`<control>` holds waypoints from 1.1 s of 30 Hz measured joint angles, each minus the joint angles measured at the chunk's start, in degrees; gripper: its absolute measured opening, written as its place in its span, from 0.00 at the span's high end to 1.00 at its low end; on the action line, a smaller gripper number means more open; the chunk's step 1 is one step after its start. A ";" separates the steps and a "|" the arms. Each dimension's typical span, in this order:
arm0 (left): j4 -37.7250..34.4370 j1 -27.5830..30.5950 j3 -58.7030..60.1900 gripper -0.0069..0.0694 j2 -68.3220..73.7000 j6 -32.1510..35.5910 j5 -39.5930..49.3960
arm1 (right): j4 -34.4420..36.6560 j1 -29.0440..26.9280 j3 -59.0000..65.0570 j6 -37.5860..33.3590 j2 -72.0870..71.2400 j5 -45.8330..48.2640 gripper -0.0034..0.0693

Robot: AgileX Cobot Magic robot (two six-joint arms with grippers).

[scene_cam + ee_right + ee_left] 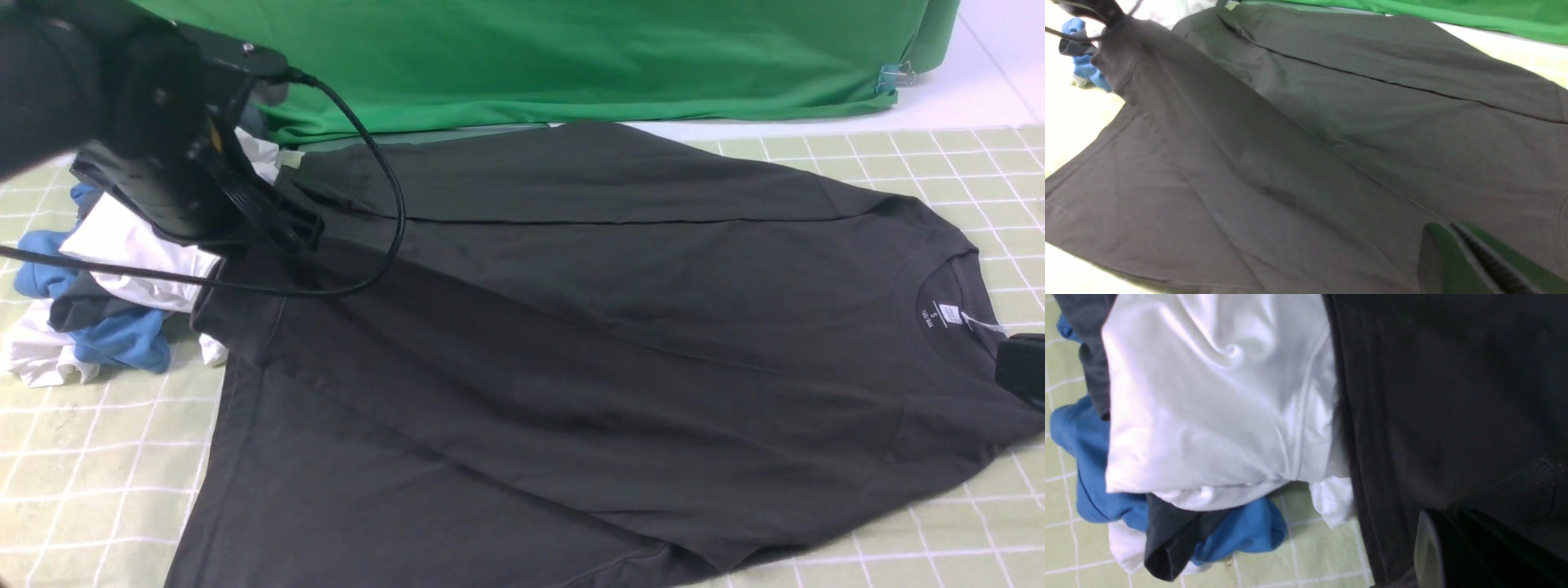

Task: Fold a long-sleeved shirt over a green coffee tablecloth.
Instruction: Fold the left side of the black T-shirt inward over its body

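Roughly half done, I judge: the long-sleeved shirt [571, 343] lies mid-frame on the green coffee tablecloth [98, 474] with its far side folded in, the left gripper [295, 233] at upper left is clamped on the near sleeve's cuff, and the right gripper [1020, 369] sits at right with jaws together.

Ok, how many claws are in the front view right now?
2. The left claw is at the sleeve end of the long-sleeved shirt, beside the clothes pile; the right claw shows only partly at the right edge, near the collar.

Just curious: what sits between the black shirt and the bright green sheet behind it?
Only a narrow bare strip of white surface, seen in the front view.
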 joint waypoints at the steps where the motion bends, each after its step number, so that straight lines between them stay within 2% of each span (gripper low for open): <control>1: 0.93 0.00 -0.40 0.89 0.82 -0.91 -0.07 | 0.00 0.00 0.00 0.00 0.00 0.22 0.92; 11: 2.11 0.00 -8.67 0.89 5.94 -1.84 -0.61 | 0.06 0.00 0.00 2.79 2.37 11.00 0.91; 18: 1.04 0.00 -10.73 0.89 8.45 -0.75 -0.53 | 0.12 0.00 0.00 0.65 5.10 15.15 0.90; 23: 1.04 0.00 -10.73 0.86 9.15 -0.75 -0.53 | 0.17 0.00 0.00 -1.50 8.90 16.12 0.80; 24: 1.18 0.00 -10.73 0.81 9.15 -0.75 -0.71 | 0.17 0.00 -0.14 -2.72 10.48 16.17 0.73; 26: 1.70 0.00 -10.73 0.76 9.15 -0.75 -0.93 | 0.23 0.00 -0.64 -3.84 12.68 16.31 0.65; 28: 3.08 0.00 -10.73 0.66 9.15 -0.93 -0.98 | 0.23 0.00 -1.61 -5.98 16.19 16.30 0.52; 33: 4.58 0.00 -10.79 0.45 9.04 -2.36 0.21 | 0.23 0.00 -3.46 -9.30 24.50 15.96 0.38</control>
